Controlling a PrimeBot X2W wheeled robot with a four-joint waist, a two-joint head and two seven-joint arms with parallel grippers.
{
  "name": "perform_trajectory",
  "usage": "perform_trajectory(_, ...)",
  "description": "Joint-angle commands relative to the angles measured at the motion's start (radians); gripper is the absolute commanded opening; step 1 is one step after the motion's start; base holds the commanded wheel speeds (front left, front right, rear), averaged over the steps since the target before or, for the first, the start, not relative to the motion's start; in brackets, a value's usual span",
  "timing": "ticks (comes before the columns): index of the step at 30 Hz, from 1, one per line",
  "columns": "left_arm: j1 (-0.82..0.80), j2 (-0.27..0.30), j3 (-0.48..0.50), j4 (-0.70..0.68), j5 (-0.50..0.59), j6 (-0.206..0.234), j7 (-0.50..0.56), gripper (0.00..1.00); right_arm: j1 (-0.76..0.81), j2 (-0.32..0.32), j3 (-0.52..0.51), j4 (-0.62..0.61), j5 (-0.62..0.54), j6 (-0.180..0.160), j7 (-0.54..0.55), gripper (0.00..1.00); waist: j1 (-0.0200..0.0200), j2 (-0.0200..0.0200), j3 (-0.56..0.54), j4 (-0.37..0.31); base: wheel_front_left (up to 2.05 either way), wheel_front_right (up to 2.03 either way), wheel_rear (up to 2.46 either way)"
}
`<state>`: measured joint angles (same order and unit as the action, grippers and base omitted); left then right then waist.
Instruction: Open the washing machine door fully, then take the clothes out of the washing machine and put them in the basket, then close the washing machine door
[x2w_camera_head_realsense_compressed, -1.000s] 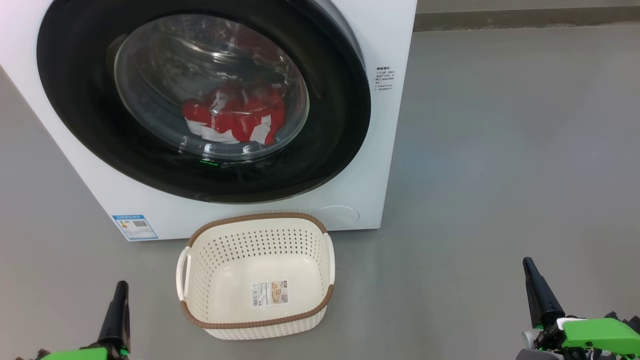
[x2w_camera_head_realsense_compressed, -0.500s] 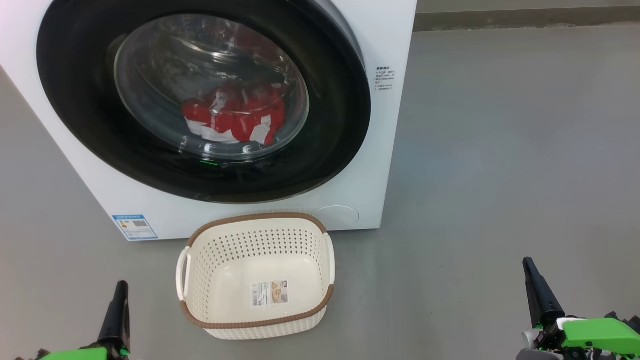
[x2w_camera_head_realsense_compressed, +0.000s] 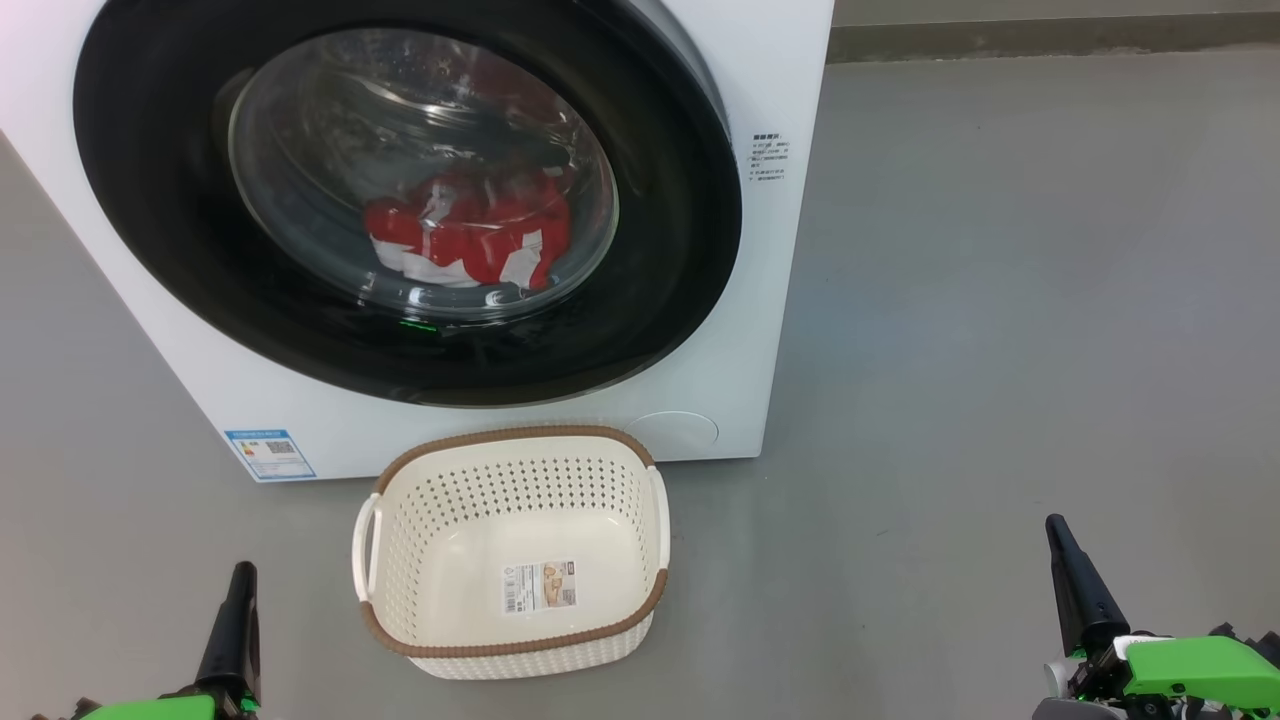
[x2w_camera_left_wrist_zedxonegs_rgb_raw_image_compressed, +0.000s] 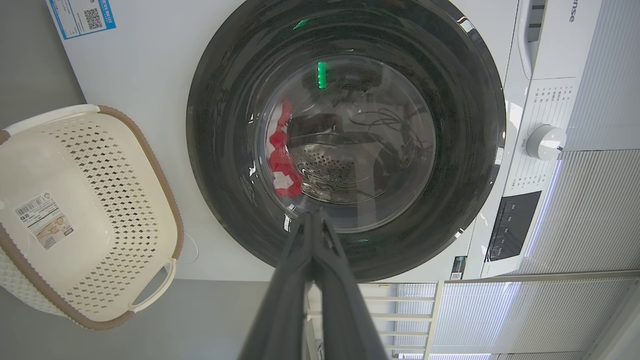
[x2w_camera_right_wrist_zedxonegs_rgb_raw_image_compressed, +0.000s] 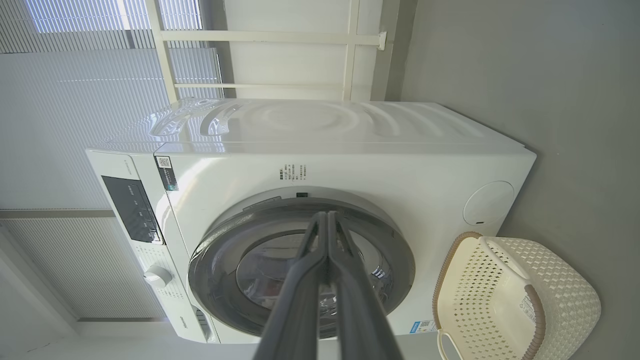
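The white washing machine fills the upper left of the head view. Its door, a black glossy ring round a clear bowl window, lies against the machine's front. Behind the glass the red and white clothes rest low in the drum, and they also show red in the left wrist view. On the floor just in front stands the cream basket, with nothing in it but a paper label. My left gripper is shut at the lower left. My right gripper is shut at the lower right. Both are well short of the machine.
Grey floor spreads to the right of the machine up to a dark skirting. The control panel with a white knob sits on the machine's upper front. A blue label sticker marks its lower corner. Window blinds stand behind.
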<state>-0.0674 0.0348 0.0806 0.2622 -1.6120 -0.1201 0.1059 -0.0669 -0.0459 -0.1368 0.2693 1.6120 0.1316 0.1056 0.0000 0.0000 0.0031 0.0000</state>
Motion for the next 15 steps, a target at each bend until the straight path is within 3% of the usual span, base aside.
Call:
perform_trajectory(1,-0.041,0.015,0.033,-0.017,0.003,-0.011,0.007,0.00,-0.041,-0.004,0.023,-0.025,-0.003,-0.001,0.007,0.00,0.0000,0.0000,0.000,0.000,0.00,0.00,0.00)
perform_trajectory(3,-0.041,0.015,0.033,-0.017,0.003,-0.011,0.007,0.00,-0.041,-0.004,0.023,-0.025,-0.003,-0.001,0.007,0.00,0.0000,0.0000,0.000,0.000,0.00,0.00,0.00)
perform_trajectory(4,0.000,0.000,0.000,0.000,0.000,0.000,0.000,1.00,0.000,0.000,0.000,0.000,0.000,0.000,0.000,1.00,0.0000,0.0000,0.000,0.000,0.00,0.00,0.00)
perform_trajectory(15,0.043,-0.023,-0.025,0.042,-0.002,0.001,-0.011,1.00,0.038,0.012,0.017,0.050,0.002,0.000,-0.015,1.00,0.0018,0.0000,-0.002,-0.001,0.00,0.00,0.00)
